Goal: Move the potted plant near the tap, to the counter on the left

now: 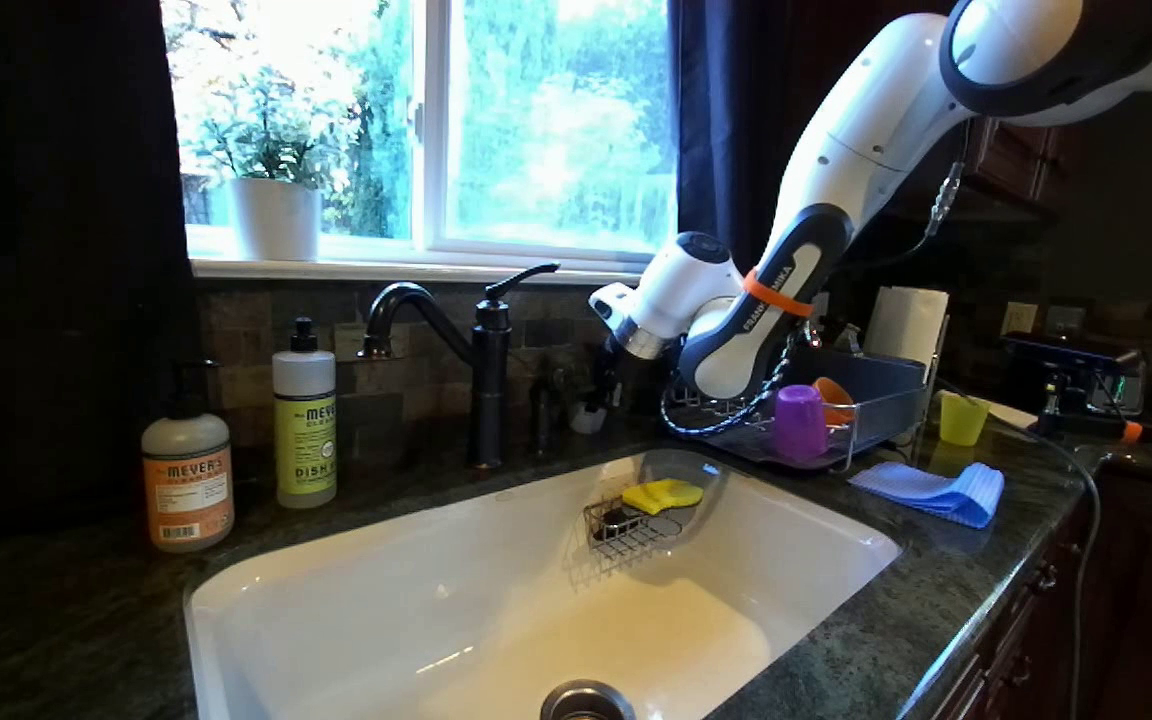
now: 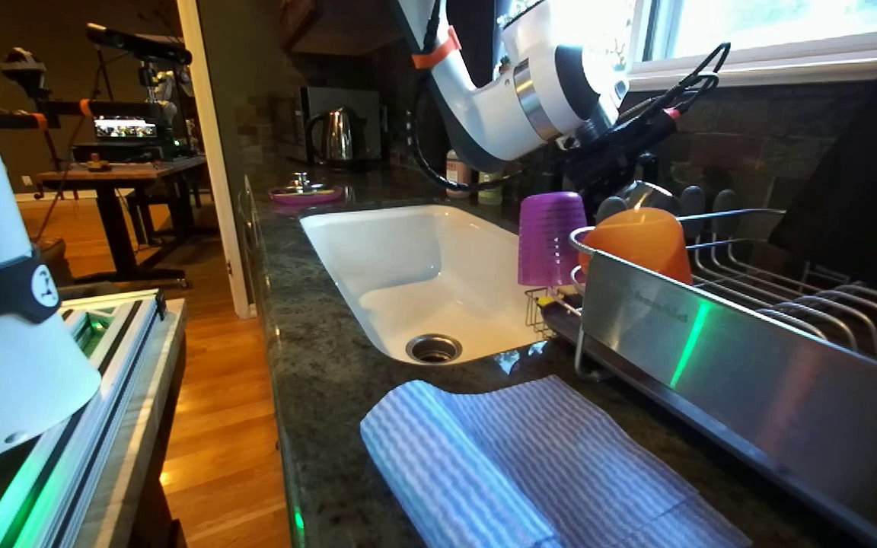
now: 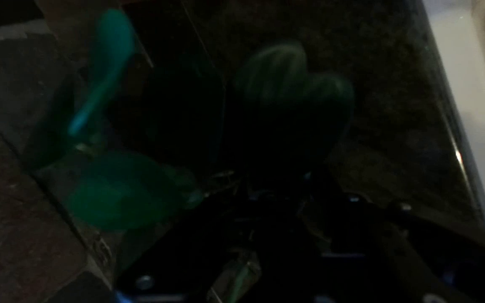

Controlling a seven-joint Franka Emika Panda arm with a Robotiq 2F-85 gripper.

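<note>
The potted plant (image 1: 588, 417) is a small pale pot with dark leaves near the back wall, right of the tap (image 1: 489, 385). I cannot tell whether it rests on the counter (image 1: 46, 610). My gripper (image 1: 612, 385) points down right at the plant, beside and above the pot. In the wrist view the plant's green leaves (image 3: 124, 189) surround the dark jaws (image 3: 282, 189). That view is too dark to tell whether the fingers are closed on it. In an exterior view the gripper (image 2: 591, 175) is partly behind the orange cup and the plant is hidden.
The white sink (image 1: 356, 600) lies in front of the tap. Soap bottles (image 1: 306, 430) stand left of the tap. A dish rack (image 1: 886, 400) with a purple cup (image 1: 798, 422) and orange cup (image 2: 640, 243) is right of the gripper. A blue cloth (image 1: 936, 488) lies nearby.
</note>
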